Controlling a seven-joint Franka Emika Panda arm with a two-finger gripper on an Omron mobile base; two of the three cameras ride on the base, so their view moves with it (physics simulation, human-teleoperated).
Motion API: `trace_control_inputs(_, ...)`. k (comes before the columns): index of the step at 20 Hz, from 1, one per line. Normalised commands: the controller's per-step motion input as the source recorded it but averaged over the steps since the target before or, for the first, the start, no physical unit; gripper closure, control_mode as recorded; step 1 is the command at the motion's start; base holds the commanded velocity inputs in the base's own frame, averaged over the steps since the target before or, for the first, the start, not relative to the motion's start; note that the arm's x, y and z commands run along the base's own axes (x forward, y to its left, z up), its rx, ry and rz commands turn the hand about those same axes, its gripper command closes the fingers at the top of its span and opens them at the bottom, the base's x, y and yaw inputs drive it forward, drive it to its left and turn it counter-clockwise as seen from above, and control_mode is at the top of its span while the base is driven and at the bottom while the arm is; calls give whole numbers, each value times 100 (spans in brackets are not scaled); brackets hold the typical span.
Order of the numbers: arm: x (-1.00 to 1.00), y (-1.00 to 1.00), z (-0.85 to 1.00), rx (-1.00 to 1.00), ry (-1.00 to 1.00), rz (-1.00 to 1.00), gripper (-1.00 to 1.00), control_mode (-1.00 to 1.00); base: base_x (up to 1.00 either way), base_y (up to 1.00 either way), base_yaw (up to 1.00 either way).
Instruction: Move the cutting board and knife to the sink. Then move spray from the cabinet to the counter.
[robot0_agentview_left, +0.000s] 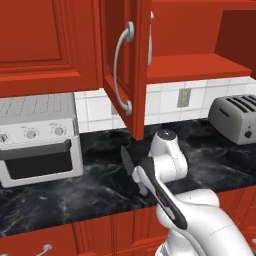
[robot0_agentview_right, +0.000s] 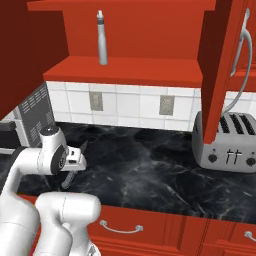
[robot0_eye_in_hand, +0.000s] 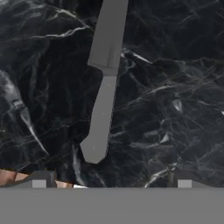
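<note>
Knife flat on counter

A white square-tiled wall carries two grey outlet plates. A silver four-slot toaster stands at the right, a white toaster oven at the left, red drawers below.

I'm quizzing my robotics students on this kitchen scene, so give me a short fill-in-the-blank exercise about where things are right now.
1. The spray stands upright on the shelf inside the ____.
2. The knife lies flat on the black ____.
3. The gripper above the knife has its jaws ____.
4. The silver appliance at the right end of the counter is a ____.

Missing words: cabinet; counter; open; toaster
</note>
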Motion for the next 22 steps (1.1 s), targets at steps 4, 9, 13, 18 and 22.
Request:
trace_control_inputs(4,18,15,-13,0,2,4,-100,-100,0,0,0)
trace_control_inputs(9,20,5,-29,0,0,3,-100,-100,0,0,0)
trace_control_inputs(13,21,4,-30,0,0,2,-100,-100,0,0,0)
trace_control_inputs(18,18,0,-39,0,0,0,-100,-100,0,0,0)
trace_control_inputs(22,19,0,-45,0,0,0,-100,-100,0,0,0)
